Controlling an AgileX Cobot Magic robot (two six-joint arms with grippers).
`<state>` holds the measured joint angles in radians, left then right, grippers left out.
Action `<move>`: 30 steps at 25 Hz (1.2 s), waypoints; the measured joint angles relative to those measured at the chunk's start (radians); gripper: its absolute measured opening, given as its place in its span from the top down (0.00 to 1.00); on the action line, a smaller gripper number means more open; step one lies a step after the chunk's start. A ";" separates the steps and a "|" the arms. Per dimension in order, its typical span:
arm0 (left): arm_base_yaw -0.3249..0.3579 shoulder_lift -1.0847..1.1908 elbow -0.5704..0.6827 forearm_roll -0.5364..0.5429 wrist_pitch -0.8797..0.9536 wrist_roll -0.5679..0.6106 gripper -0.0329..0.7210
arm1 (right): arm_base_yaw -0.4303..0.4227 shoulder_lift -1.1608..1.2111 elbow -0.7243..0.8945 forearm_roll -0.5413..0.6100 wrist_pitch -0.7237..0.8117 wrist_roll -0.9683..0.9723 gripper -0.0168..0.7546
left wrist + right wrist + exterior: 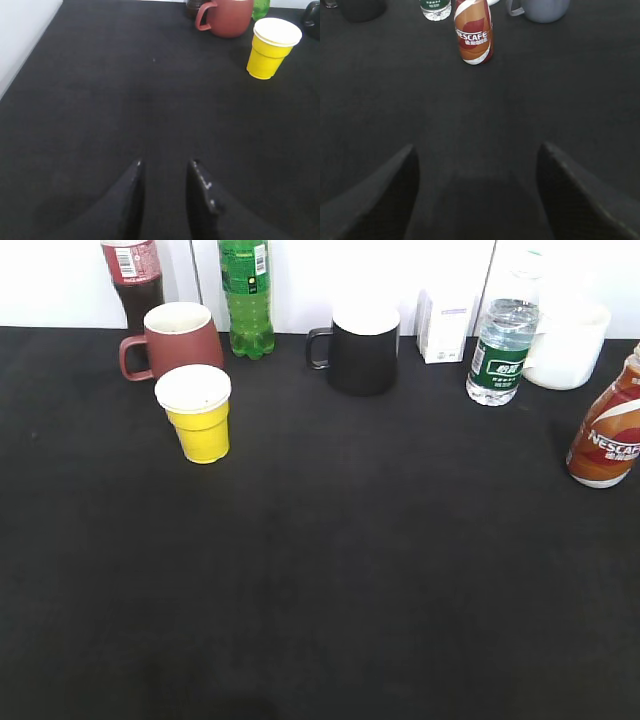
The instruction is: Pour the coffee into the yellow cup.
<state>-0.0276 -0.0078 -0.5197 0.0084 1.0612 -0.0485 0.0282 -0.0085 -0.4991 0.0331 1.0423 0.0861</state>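
Note:
The Nescafe coffee bottle (pixel 607 438), curvy with an orange-brown and white label, stands upright at the right edge of the exterior view; it also shows upright in the right wrist view (pixel 473 32). The yellow cup (pixel 197 414) with a white rim stands upright at the left, and shows in the left wrist view (pixel 271 48). My left gripper (pixel 165 162) is open and empty, well short of the cup. My right gripper (pixel 477 147) is wide open and empty, well short of the bottle. Neither gripper shows in the exterior view.
A dark red mug (pixel 176 339) stands right behind the yellow cup. At the back stand a cola bottle (pixel 133 276), a green bottle (pixel 246 295), a black mug (pixel 358 349), a water bottle (pixel 500 345), a white box (pixel 444 326) and a white mug (pixel 566 345).

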 joint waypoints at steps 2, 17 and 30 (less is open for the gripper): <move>0.000 0.000 0.000 0.000 0.000 0.000 0.66 | 0.000 0.000 0.000 0.000 0.000 0.000 0.24; 0.000 0.035 -0.026 0.003 -0.263 0.000 0.22 | 0.000 0.000 0.000 0.000 0.000 0.000 0.24; -0.399 1.073 0.069 -0.079 -1.297 0.027 0.22 | 0.000 0.000 0.000 0.000 0.000 0.000 0.24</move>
<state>-0.4262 1.0649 -0.4506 -0.0704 -0.2361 -0.0216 0.0282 -0.0085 -0.4991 0.0331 1.0423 0.0861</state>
